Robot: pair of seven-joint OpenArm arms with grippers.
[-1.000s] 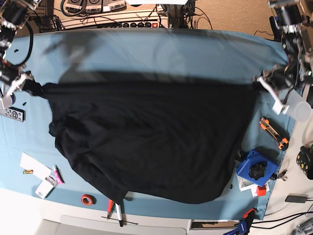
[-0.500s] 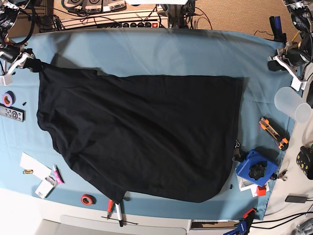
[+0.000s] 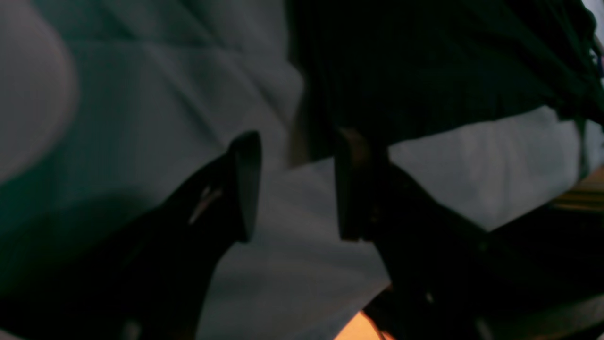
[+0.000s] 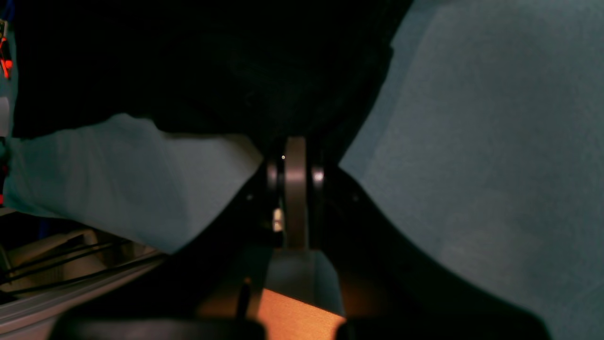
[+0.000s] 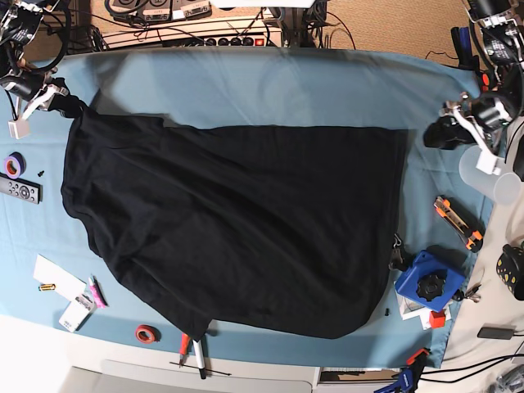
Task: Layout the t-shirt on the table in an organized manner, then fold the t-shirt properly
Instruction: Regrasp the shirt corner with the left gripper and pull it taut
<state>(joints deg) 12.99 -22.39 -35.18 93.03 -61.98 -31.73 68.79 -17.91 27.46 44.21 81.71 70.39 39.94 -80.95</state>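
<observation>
We see t-shirt [image 5: 237, 221] flat on bench [image 5: 270, 86]; right end effector [image 4: 295, 189] pinching its corner, left end effector [image 3: 292, 189] spread, empty.

A: Any legible text, labels or numbers in the three views?

B: None. The t-shirt [image 5: 237, 221] shows only plain black fabric in the base view; no print faces up. The white card [image 5: 57, 277] at the table [image 5: 270, 86] edge looks blank.

A: The small packet [image 5: 76, 313] near it?

B: It carries markings, too small to read. The left wrist view is dark and blurred; nothing is readable in either wrist view.
</observation>
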